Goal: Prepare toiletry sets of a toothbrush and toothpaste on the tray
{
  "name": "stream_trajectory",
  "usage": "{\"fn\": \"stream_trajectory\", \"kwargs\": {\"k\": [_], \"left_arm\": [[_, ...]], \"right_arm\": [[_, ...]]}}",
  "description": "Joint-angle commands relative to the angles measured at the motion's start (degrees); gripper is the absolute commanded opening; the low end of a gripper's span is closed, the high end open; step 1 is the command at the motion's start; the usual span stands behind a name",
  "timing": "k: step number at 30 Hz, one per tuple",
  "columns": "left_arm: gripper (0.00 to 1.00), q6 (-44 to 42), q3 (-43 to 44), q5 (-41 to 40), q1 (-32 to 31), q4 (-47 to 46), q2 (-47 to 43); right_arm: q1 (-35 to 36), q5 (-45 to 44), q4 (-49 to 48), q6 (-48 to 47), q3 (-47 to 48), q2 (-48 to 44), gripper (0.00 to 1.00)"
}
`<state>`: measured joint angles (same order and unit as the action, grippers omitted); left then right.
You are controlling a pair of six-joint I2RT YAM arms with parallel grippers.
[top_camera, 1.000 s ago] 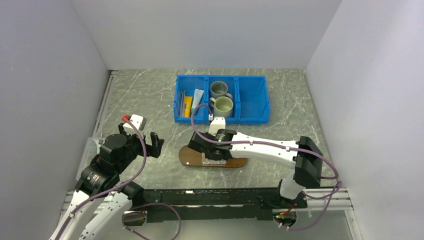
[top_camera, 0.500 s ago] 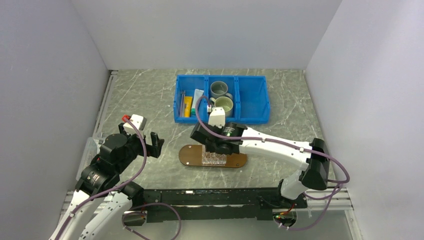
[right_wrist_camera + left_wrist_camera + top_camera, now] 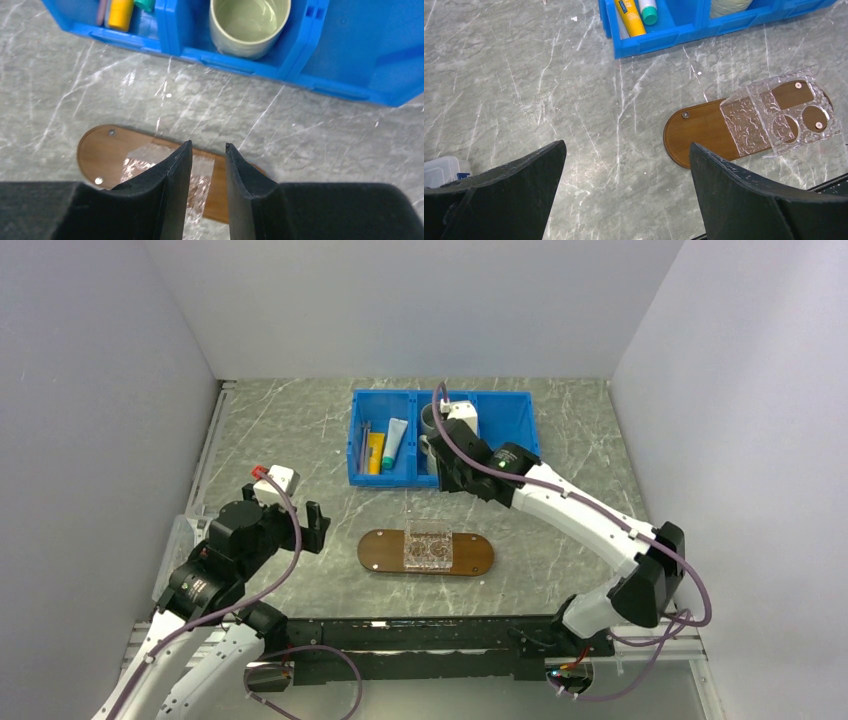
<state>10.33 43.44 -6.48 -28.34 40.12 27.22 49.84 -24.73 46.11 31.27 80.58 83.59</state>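
Right hand [image 3: 207,147] hangs by the blue bin's [image 3: 520,478] front wall, fingers a narrow slit apart and empty, probably lining up a pick. The toothbrushes [image 3: 364,443], yellow tube [image 3: 375,452] and teal-ended tube [image 3: 396,440] lie in the bin's left compartment, left of it. The tray [image 3: 378,553] holds none yet. Left hand [image 3: 626,145] hangs wide apart, empty.

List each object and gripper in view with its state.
tray: flat, no toiletries on it.
clear holder: on tray, empty.
yellow tube: in bin, left compartment.
white tube: beside it.
toothbrushes: same compartment.
green mug: upright, empty, middle compartment.
left gripper: open, empty.
right gripper: narrowly open, empty.
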Motion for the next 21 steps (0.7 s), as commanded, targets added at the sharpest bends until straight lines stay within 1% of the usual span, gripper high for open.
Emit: {"fn": "stream_trajectory", "kwargs": {"k": [1, 4, 7, 13, 18, 21], "left_arm": [[0.99, 0.31, 0.23, -1.14, -0.19, -1.44, 1.49], [0.99, 0.28, 0.28, -0.96, -0.16, -1.53, 2.17], [0.99, 0.24, 0.39, -0.84, -0.19, -1.51, 2.82], [0.99, 0.16, 0.34, -0.91, -0.21, -1.52, 2.93], [0.99, 0.18, 0.39, -0.85, -0.22, -1.53, 2.97], [0.99, 0.14, 0.42, -0.8, -0.23, -1.48, 2.99]], "right_arm": [[-4.48, 4.96, -5.24, -9.07, 2.17, 3.16, 0.33], [-7.02, 7.18, -6.73, -12.95, 3.83, 5.72, 0.32], [-9.08, 9.95, -8.48, -17.27, 5.28, 8.54, 0.34], [-11.93, 14.42, -11.39, -24.59, 7.43, 13.47, 0.36], [-13.69, 17.89, -12.85, -29.29, 8.85, 17.14, 0.46], [-14.53, 20.16, -15.01, -31.52, 8.43, 17.84, 0.49]]}}
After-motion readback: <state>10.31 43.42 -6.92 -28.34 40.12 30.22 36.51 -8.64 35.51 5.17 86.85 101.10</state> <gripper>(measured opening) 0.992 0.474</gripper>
